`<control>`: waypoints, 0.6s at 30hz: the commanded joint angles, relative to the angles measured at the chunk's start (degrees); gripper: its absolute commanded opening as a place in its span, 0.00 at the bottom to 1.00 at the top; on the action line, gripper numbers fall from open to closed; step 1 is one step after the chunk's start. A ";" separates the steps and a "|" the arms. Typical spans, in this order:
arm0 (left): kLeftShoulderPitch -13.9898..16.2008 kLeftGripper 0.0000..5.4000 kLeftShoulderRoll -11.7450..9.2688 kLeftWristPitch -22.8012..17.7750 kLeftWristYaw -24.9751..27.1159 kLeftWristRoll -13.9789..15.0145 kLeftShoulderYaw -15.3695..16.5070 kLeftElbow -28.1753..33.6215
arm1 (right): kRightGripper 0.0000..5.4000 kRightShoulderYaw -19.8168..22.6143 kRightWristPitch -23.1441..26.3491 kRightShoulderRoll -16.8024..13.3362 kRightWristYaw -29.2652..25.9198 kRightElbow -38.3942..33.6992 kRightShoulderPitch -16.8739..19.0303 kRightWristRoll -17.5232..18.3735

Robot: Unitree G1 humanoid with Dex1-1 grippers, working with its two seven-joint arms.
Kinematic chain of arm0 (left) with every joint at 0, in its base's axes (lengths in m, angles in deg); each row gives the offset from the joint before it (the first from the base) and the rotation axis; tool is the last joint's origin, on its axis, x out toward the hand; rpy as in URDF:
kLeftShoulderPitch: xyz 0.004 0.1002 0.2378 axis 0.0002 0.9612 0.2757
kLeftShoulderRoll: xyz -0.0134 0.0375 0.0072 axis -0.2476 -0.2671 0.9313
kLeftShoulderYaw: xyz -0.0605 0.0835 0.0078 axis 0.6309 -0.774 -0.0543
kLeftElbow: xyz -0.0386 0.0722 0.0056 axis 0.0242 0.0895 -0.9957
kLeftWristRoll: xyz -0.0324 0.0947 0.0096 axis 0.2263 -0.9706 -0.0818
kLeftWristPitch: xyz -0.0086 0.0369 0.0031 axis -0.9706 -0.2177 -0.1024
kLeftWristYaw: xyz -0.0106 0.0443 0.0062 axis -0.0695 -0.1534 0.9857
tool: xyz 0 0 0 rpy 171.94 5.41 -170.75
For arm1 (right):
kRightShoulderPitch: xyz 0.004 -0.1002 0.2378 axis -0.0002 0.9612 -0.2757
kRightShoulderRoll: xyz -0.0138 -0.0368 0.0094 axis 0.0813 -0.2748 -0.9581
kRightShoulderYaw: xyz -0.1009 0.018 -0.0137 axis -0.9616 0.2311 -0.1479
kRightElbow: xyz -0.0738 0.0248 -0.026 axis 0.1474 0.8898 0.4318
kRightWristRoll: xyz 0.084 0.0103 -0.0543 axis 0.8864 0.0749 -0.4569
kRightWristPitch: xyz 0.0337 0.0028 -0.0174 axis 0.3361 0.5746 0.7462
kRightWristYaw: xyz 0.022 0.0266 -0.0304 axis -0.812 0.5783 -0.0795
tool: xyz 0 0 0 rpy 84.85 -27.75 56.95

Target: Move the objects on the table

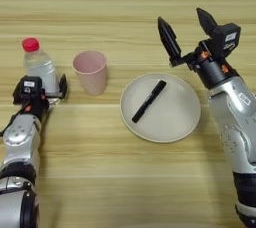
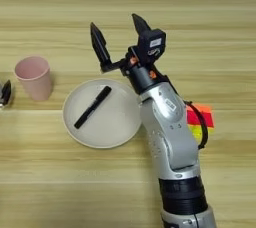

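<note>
Right gripper [image 1: 186, 28] stands with both black fingers spread wide apart, holding nothing, above the table [image 1: 125, 2] just past the plate's rim at one o'clock. The white plate [image 1: 172, 122] lies directly below it toward seven o'clock; the black pen [image 1: 148, 101] rests diagonally on the plate's left half. The pink cup [image 1: 91, 71] stands upright at nine o'clock of the plate, apart from it. Left gripper [image 1: 50, 89] is open around the base of the upright red-capped water bottle [image 1: 38, 62], at nine o'clock of the cup.
</note>
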 commanded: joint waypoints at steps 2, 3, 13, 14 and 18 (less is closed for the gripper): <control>1.58 0.99 0.28 0.09 -0.64 -0.26 -0.66 4.62 | 1.00 0.41 -0.12 -0.31 -0.46 -0.02 -1.21 0.56; 1.95 0.99 0.36 -0.01 -0.73 -0.26 -0.76 5.62 | 1.00 0.43 -0.11 -0.32 -0.51 0.02 -1.20 0.58; 6.52 0.99 1.30 -3.75 -1.47 -0.11 -1.74 18.48 | 1.00 0.39 0.00 -0.19 -0.76 0.05 -0.82 0.54; 6.81 0.99 1.31 -4.17 -1.52 -0.09 -1.82 19.24 | 1.00 0.36 0.01 -0.18 -0.76 0.06 -0.81 0.53; 7.30 0.99 1.11 -5.19 -1.85 -0.18 -1.71 20.00 | 1.00 0.23 -0.04 -0.06 -0.67 0.09 -0.75 0.41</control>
